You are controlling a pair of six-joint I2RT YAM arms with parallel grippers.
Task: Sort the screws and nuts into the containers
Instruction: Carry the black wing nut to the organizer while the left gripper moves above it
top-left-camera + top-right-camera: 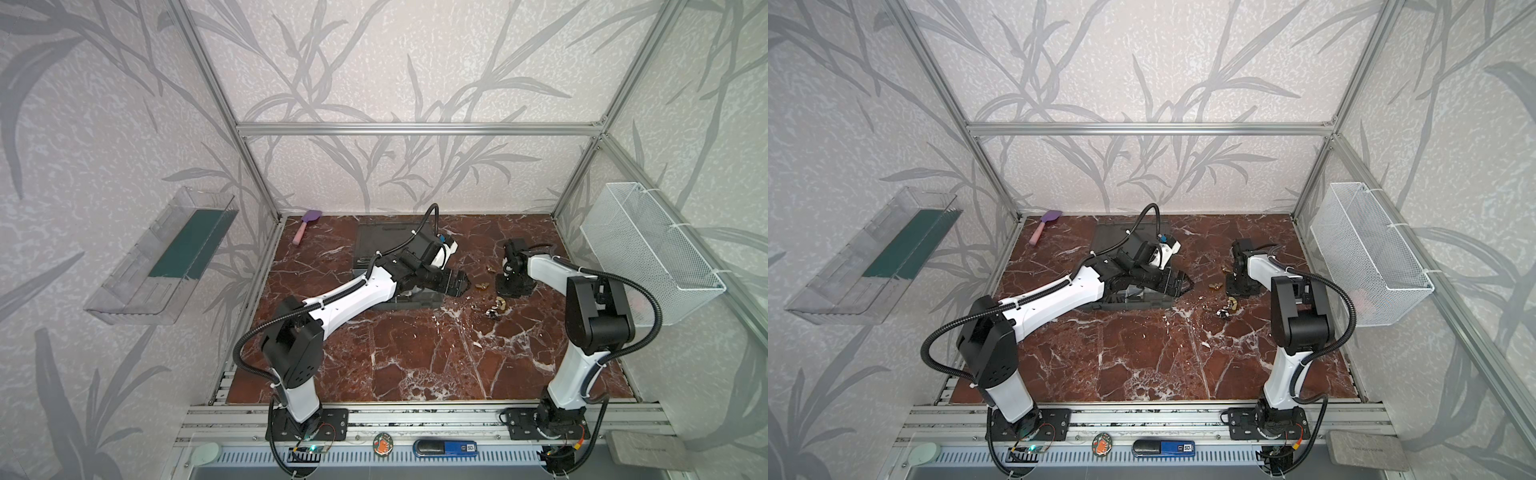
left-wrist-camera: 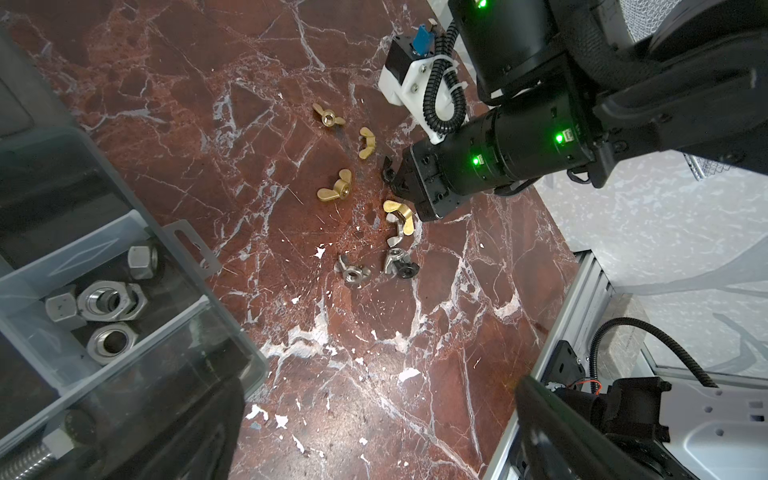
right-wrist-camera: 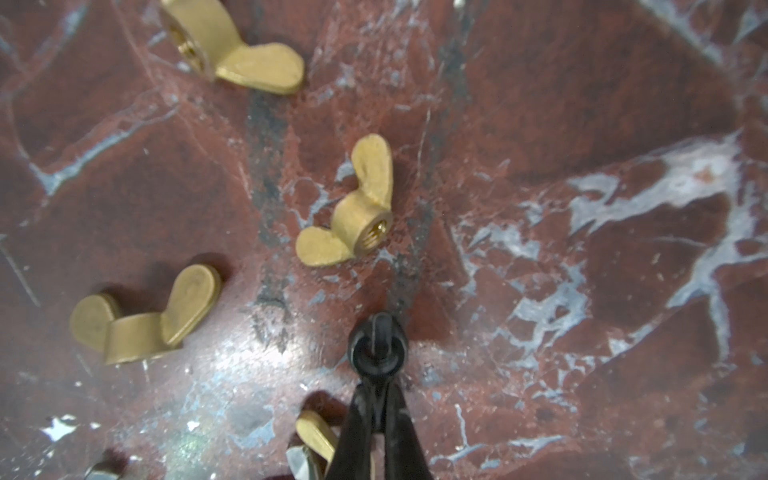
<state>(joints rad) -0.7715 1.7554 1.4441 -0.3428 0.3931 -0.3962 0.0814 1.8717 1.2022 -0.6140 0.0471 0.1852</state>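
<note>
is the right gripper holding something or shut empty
Holding: in the right wrist view the right gripper has its jaws closed on a small ring-shaped black fastener. Whether it is lifted yet: cannot tell.

"SD" label on blue device (image 1: 453, 448)

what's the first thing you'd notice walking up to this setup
The brass wing nuts scattered on the red marble table, right of centre in both top views, stand out first. Among them the right gripper is shut on a small black fastener. Left of them, silver hex nuts already lie in a compartment of the grey organizer case.
</note>
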